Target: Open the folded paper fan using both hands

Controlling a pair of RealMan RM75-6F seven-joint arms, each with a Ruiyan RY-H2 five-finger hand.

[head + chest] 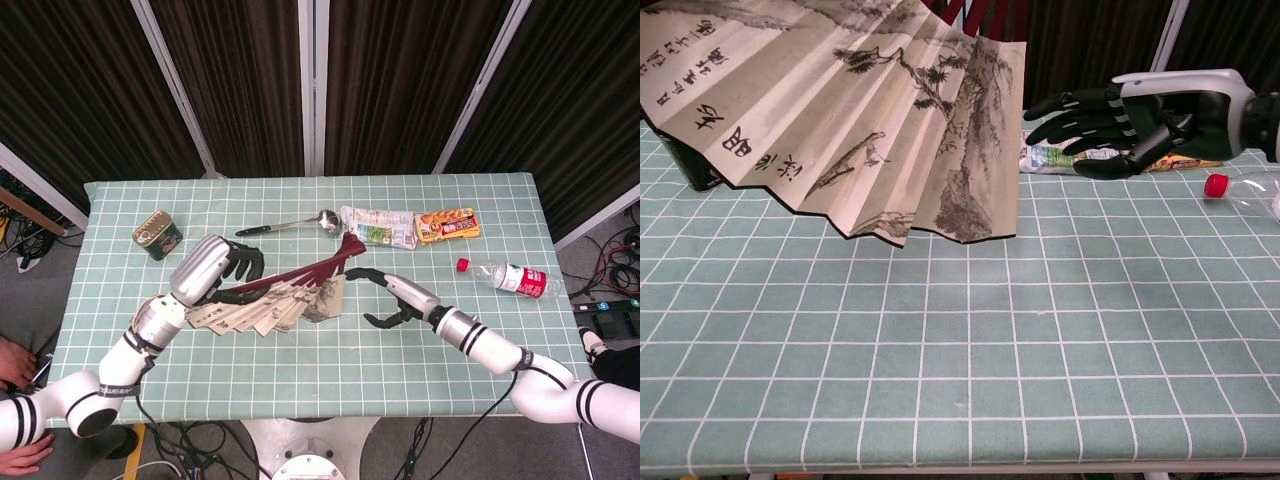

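Note:
The paper fan is lifted off the table and partly spread, cream leaf with ink painting and dark red ribs meeting near the spoon bowl. My left hand grips the ribs at the fan's left side. My right hand hovers with fingers spread just right of the fan's free edge, not touching it; in the chest view the right hand sits at the upper right.
A spoon, a silver snack packet and an orange packet lie at the back. A plastic bottle lies at the right, a tin can at the left. The green checked tablecloth covers the table.

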